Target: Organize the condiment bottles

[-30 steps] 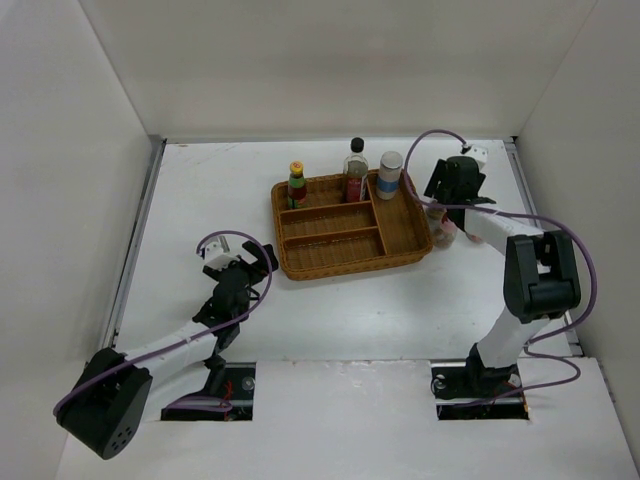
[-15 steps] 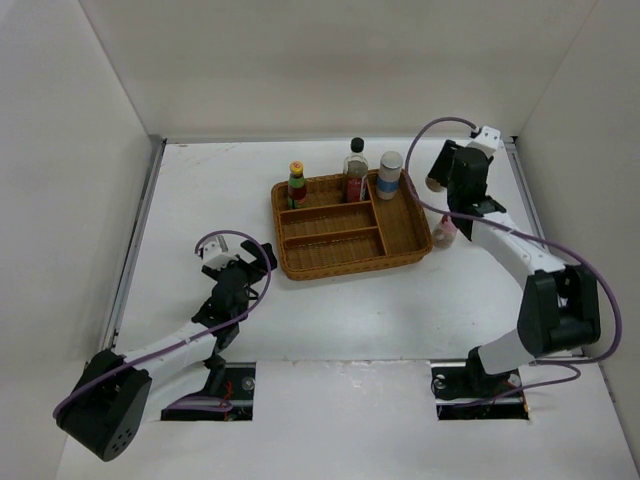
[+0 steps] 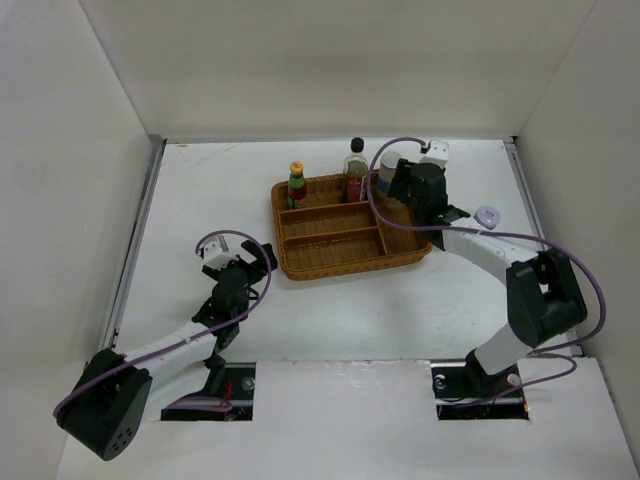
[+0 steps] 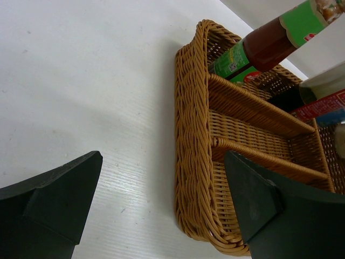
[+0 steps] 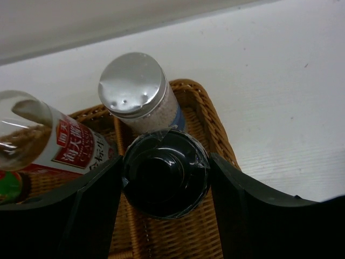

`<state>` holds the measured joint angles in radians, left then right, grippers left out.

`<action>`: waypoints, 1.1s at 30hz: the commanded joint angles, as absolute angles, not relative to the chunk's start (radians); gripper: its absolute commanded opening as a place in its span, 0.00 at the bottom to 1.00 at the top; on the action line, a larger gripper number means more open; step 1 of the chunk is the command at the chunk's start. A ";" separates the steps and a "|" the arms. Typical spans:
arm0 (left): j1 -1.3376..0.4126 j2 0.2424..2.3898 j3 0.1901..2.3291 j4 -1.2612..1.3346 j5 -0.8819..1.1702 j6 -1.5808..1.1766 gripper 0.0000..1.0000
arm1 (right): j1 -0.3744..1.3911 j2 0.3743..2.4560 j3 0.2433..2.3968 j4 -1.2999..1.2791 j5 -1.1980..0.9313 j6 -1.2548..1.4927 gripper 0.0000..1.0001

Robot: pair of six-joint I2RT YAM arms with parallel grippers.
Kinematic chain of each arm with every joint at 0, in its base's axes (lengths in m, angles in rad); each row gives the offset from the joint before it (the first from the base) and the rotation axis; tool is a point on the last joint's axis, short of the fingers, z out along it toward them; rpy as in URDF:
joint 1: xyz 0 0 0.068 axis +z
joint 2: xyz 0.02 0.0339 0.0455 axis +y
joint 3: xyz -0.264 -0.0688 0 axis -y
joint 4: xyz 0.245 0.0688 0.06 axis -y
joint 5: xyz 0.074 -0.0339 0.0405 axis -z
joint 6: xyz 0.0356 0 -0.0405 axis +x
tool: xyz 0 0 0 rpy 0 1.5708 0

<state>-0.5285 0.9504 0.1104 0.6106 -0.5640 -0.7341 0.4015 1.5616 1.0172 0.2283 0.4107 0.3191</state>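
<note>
**Desk:** What does the right hand have?

**Me:** On my wrist feed the right hand (image 5: 165, 164) is closed on the dark-capped jar (image 5: 164, 186). Its fingers (image 5: 91, 216) press against the cap, one on each side. The jar is over the large right compartment of the wicker tray (image 5: 178, 237), just on the near side of the white-blue shaker (image 5: 135, 89). I cannot tell whether its base touches the wicker floor.

**Desk:** Where are the other bottles?

**Me:** From the overhead camera, the red sauce bottle (image 3: 297, 185) with the yellow cap stands upright at the left end of the tray's far slot. The clear glass bottle (image 3: 355, 168) with the black cap stands at the right end of that same slot. It is just beside the shaker, with a wicker divider between the two. The shaker itself is in the far corner of the large compartment, partly hidden from above by my right arm.

**Desk:** Is anything off the tray?

**Me:** One small pale-lidded jar (image 3: 488, 214) is on the counter (image 3: 200, 200). It is to the right of the tray and apart from it, close to my right arm. The lid is white with a pale lilac tint.

**Desk:** And the left side?

**Me:** The left hand (image 4: 163, 162) is spread wide with nothing between its fingers. It is low over the counter near the tray's left end, facing the woven side wall.
</note>
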 commanded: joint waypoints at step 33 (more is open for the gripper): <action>-0.524 0.951 0.118 0.663 -0.546 -0.745 1.00 | 0.443 1.442 0.931 0.299 0.471 0.331 0.93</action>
<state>-0.5262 0.9524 0.1104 0.6106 -0.5625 -0.7341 0.4393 1.6005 0.9764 0.2703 0.4377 0.3077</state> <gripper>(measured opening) 0.997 0.931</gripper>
